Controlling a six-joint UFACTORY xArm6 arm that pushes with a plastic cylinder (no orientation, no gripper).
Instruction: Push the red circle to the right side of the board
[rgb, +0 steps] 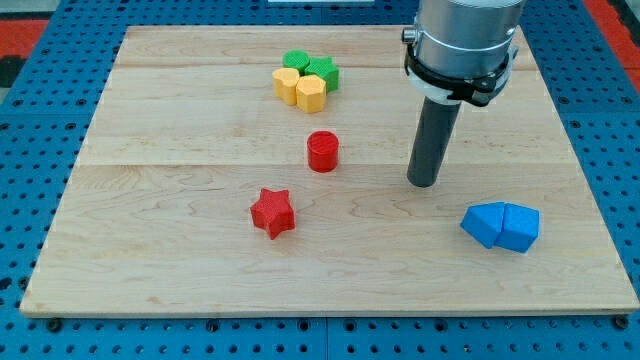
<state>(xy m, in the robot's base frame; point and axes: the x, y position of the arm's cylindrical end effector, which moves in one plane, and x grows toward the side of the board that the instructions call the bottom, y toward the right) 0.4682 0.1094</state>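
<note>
My tip (423, 183) (a bare rod, no gripper to see) rests on the worktop (180, 260), apparently well clear at 3 o'clock of the red circle (322, 151).

Grey cylindrical arm segment entering from the view's top right, black clamp ring below it, straight dark rod hanging upright, my tip (423, 183) on the table (180, 290)

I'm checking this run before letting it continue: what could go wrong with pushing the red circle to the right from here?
1. My tip stands on the view's right of the red circle, the wrong side for a rightward push; circling round, it might nudge the circle leftward.
2. The red star lies just below-left of the circle, so a low detour could knock it.
3. The blue blocks sit at the lower right; a downward-drifting push may hit them.
</note>
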